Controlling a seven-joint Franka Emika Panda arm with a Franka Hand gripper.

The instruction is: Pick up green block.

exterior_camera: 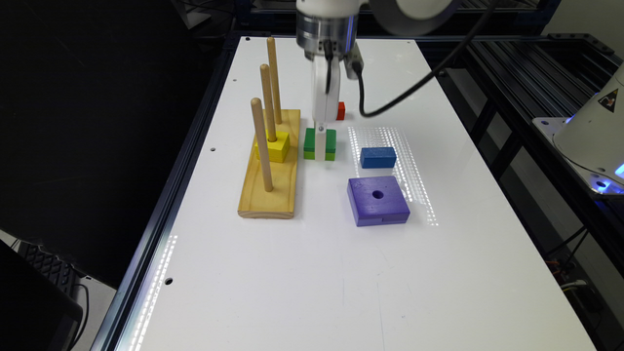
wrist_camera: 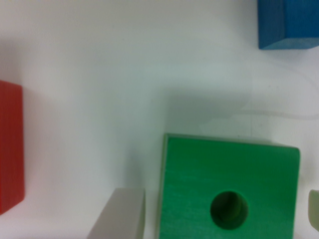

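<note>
I have the gripper (exterior_camera: 320,146) spread astride the green block (exterior_camera: 310,140) — peg board (exterior_camera: 269,195) at its 9 o'clock, red block (exterior_camera: 341,110) at 1, blue block (exterior_camera: 378,157) at 4.

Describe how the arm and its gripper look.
The arm has rounded white shells and a silver metal wrist ring. A black cable loops off the wrist. The gripper is a slim white body; in the wrist view its fingers are flat and pale grey.
</note>
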